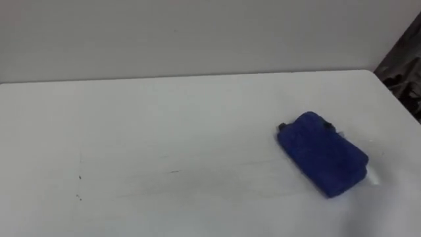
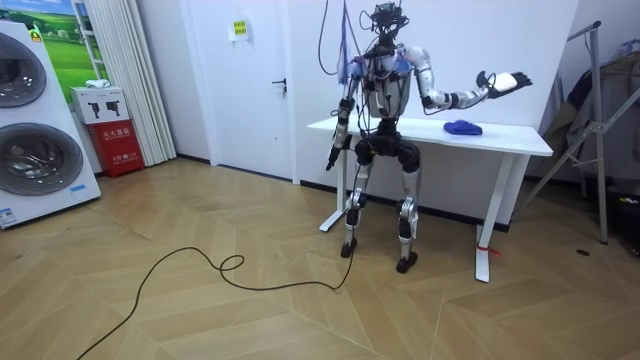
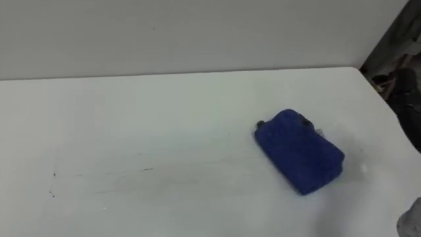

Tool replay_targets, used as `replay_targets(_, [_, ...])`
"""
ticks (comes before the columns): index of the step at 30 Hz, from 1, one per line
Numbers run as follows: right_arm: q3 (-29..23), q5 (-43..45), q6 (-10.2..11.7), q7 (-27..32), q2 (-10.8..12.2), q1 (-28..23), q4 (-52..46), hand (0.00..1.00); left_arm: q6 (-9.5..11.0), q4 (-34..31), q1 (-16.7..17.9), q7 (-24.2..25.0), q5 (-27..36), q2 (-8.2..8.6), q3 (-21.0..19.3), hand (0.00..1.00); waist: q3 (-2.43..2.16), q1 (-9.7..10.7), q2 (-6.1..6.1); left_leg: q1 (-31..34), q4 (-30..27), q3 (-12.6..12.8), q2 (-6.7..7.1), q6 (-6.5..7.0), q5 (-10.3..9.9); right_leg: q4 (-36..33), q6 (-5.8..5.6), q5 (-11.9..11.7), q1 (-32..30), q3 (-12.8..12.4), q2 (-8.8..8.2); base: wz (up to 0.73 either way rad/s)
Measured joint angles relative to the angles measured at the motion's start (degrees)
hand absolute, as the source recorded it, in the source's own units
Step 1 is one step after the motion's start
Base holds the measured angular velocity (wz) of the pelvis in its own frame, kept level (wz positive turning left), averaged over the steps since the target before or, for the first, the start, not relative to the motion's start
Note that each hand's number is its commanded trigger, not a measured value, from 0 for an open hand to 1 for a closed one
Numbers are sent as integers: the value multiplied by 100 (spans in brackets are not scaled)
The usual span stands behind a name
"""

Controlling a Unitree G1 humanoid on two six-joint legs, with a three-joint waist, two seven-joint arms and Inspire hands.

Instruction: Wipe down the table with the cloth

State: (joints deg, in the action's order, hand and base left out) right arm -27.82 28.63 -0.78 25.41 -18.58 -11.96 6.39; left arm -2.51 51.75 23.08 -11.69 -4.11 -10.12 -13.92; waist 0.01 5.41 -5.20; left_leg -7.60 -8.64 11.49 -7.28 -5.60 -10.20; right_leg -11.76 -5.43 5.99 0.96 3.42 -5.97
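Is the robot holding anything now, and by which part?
Nothing visible. The blue cloth lies free on the table; the right hand is open in the air, the left hand hangs low.

The 2 eye views look steeply down from the robot's head, close over the white desk (image 1: 164,131), facing its far edge and the pale wall (image 1: 197,33) behind it. They share nearly the whole stretch of desk top, the far edge and the far right corner; the blue cloth (image 1: 321,154) sits slightly further left in the right eye view. The room view stands well back on the wooden floor (image 2: 250,300), behind the robot, facing the same wall, and takes in the whole desk with the cloth on it, toward the room view's right
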Motion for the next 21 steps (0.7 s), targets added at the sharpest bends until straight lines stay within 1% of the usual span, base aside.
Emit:
replay_targets(1, [-158, -114, -56, 12, -2, -17, 128, 0, -12, 11, 31, 8, 2, 2, -46, 0, 6, 55, -27, -5, -3, 9, 0, 1, -1, -2, 0, 0, -6, -7, 0, -4])
replay_targets(3, [-399, -215, -98, 42, -2, -114, 203, 0, -57, 17, 66, 46, -11, 8, -94, 0, 13, 101, -51, 2, -2, 41, -1, 3, -5, -9, 0, -2, -33, -32, 0, -8])
replay_targets(4, [-543, -219, -98, 158, -22, -110, 386, 0, -126, 16, 82, 103, -50, 18, -173, 0, 1, 147, -73, 14, -6, 65, -1, 4, -8, -8, 1, -4, -79, -51, 1, -8])
replay_targets(5, [-599, -251, -98, 225, -48, -103, 525, 0, -140, 16, 91, 109, -52, 16, -194, 0, -1, 167, -73, 15, -7, 69, -1, -5, -15, 2, 1, -4, -91, -55, 3, -6])
replay_targets(6, [-704, -442, -97, 345, -126, -102, 832, 0, -144, 16, 119, 111, -54, 16, -247, 0, 8, 203, -103, 15, -4, 73, -1, -22, -29, 1, -1, -3, -110, -63, 5, -4])
replay_targets(7, [-824, -692, -104, 479, -173, -96, 1158, 0, -154, 15, 130, 112, -55, 23, -335, 0, 1, 211, -113, 30, -2, 90, -1, -23, -30, -9, -3, -1, -115, -87, 9, -5])
replay_targets(8, [-907, -820, -110, 535, -174, -82, 1315, 0, -160, 13, 137, 112, -54, 26, -372, 0, -10, 226, -158, 36, -4, 93, -1, -18, -27, -24, -2, -2, -116, -95, 10, -6])
replay_targets(9, [-1054, -966, -136, 644, -174, -54, 1579, 0, -180, 12, 159, 112, -53, 29, -414, 0, -6, 246, -189, 42, -4, 108, 0, -1, -21, -45, -2, -3, -130, -110, 10, -6])
replay_targets(10, [-1176, -1085, -172, 742, -174, -57, 1784, 0, -211, 8, 181, 112, -53, 29, -437, 0, -3, 266, -170, 53, -12, 128, 0, 8, -20, -64, -3, -2, -158, -129, 10, -7])
replay_targets(12, [-1265, -1299, -189, 905, -179, -55, 2097, 0, -281, 9, 186, 112, -53, 32, -498, 0, 1, 290, -172, 82, -8, 152, 0, 9, -21, -93, -3, -1, -210, -150, 10, -6])
replay_targets(13, [-1288, -1452, -197, 949, -179, -55, 2294, 0, -347, 9, 186, 112, -53, 33, -526, 0, 3, 322, -166, 93, 0, 152, 0, 3, -27, -91, -6, 0, -212, -150, 10, 0])
replay_targets(15, [-1293, -1661, -246, 957, -179, -65, 2592, 0, -408, 8, 191, 111, -49, 36, -593, 0, 2, 352, -167, 87, -6, 152, 0, -15, -42, -86, -19, 10, -208, -149, 10, 0])
replay_targets(17, [-1294, -2013, -253, 960, -179, -86, 2934, 0, -415, 8, 189, 109, -46, 35, -639, 0, -1, 361, -174, 86, -13, 150, 0, -15, -42, -86, -18, 9, -204, -153, 10, 0])
replay_targets(19, [-1293, -2448, -256, 957, -179, -99, 3571, 0, -415, 7, 189, 109, -47, 33, -641, 0, -2, 370, -184, 93, -19, 148, 0, -9, -39, -87, -18, 9, -207, -154, 4, 0])
replay_targets(20, [-1294, -2506, -258, 956, -178, -103, 3748, 0, -415, 7, 190, 109, -48, 33, -644, 0, 13, 378, -160, 103, -23, 148, 0, -7, -38, -83, -18, 9, -212, -154, 4, 0])
replay_targets(21, [-1288, -2635, -263, 946, -171, -130, 4061, 0, -425, 7, 190, 109, -48, 33, -648, 0, 3, 382, -174, 114, -23, 146, -1, -14, -42, -76, -31, 19, -220, -150, 3, 0])
